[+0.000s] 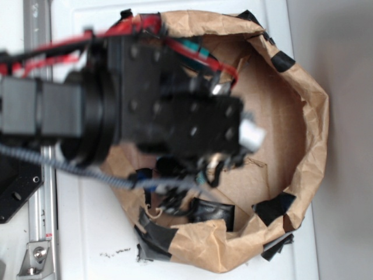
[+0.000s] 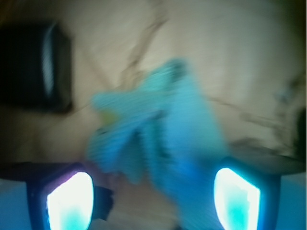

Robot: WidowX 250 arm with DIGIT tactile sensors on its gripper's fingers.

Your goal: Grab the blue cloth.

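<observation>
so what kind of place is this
Probably a lab robot test bench: a white tabletop, a taped-together crumpled brown paper pen, and a pale aqua-blue terry cloth lying between the tool's fingers.

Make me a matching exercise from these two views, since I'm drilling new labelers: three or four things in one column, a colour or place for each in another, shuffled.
Things:
1. blue cloth
2. paper bag wall
3. tape patch
4. end effector fingertips

Descriptions:
A. crumpled brown, ringing the work area
B. black, stuck on the brown rim
C. glowing bright cyan-white at the bottom corners of the wrist view
D. pale aqua, bunched on the brown floor between the fingers

Pairs: 1-D, 2-A, 3-B, 4-C
</observation>
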